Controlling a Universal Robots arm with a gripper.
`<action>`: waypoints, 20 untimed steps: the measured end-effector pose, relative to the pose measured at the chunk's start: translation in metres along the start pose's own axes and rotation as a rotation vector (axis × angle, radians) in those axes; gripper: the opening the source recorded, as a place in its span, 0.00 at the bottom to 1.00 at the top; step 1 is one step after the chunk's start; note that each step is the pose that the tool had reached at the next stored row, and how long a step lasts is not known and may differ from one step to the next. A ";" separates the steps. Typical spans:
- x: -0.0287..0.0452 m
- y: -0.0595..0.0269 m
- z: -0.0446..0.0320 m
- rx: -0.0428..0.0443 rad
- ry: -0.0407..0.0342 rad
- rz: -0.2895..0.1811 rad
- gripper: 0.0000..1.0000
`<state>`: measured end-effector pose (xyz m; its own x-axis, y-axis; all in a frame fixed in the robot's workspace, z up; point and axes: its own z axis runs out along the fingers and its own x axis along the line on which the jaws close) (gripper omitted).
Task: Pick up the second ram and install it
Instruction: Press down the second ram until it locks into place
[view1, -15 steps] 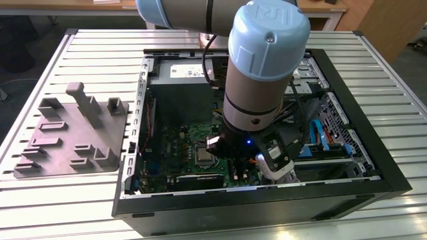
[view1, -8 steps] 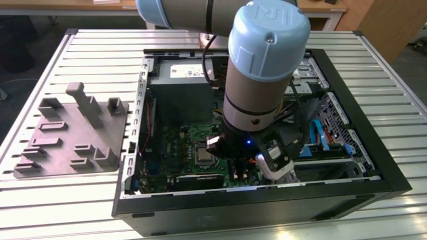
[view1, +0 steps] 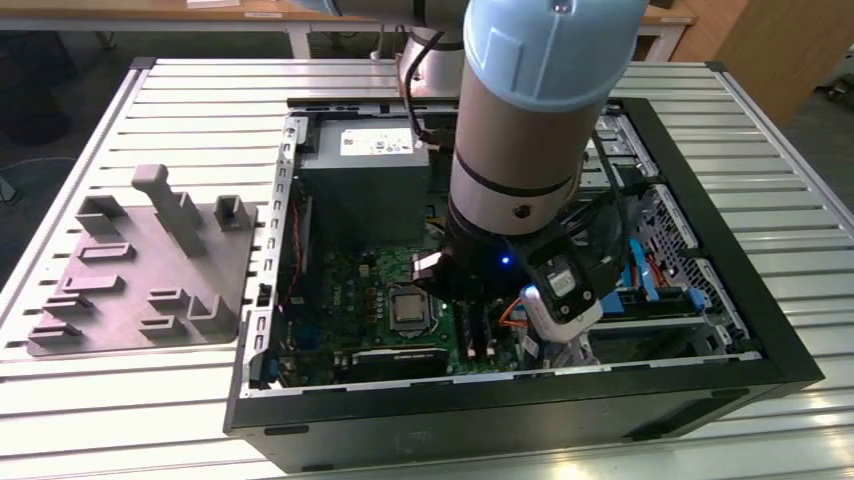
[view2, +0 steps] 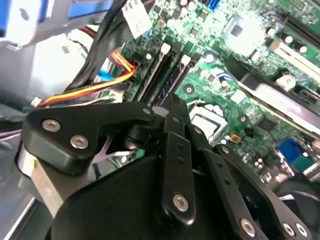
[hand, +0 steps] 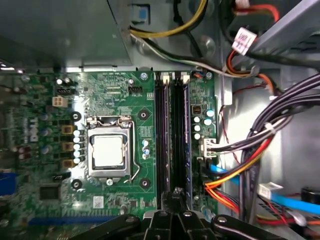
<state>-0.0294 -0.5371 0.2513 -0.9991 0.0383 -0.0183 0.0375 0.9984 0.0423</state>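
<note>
My gripper (hand: 175, 194) hangs inside the open computer case (view1: 534, 388), low over the green motherboard (hand: 115, 95). Its fingers are pressed together, and the tips sit just above one end of the long black slot rails (hand: 161, 135), which run side by side next to the processor socket (hand: 109, 150). In the second wrist view the gripper (view2: 172, 102) points down at the same rails (view2: 167, 70). Nothing shows between the fingers. I cannot tell the second ram apart from the dark rails. In the exterior view the gripper (view1: 470, 305) is partly hidden by the arm.
A grey fixture tray (view1: 147, 270) with upright blocks lies on the slatted table at the exterior view's left. Inside the case are a power supply (view1: 360, 170), bundles of coloured cables (hand: 250, 150) beside the rails, and a drive cage (view1: 667, 250).
</note>
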 end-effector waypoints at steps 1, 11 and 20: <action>0.0000 0.0001 -0.0010 -0.0001 -0.0003 0.000 0.10; 0.0007 0.0193 -0.0007 -0.0016 -0.0202 -0.001 0.10; 0.0006 0.0252 -0.0147 -0.0024 -0.0285 -0.001 0.10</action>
<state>-0.0294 -0.5125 0.2670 -0.9982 0.0383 -0.0469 0.0362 0.9983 0.0447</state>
